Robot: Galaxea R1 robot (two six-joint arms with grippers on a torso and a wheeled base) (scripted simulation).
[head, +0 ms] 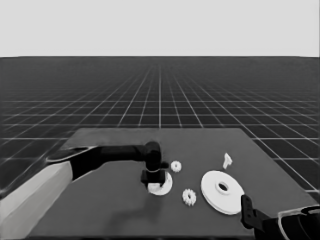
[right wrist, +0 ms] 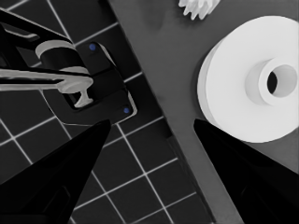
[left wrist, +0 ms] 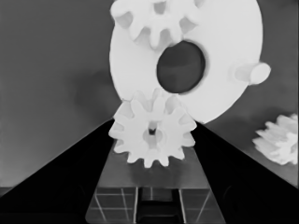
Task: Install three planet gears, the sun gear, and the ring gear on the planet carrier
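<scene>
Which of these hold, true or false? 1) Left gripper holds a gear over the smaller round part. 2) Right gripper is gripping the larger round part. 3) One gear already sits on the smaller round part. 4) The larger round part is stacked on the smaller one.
1) True: the left gripper holds a gear at the smaller round part.
2) False: the right gripper is open, parked beside the larger round part.
3) True: a second gear sits on it.
4) False: they lie apart on the table.
</scene>
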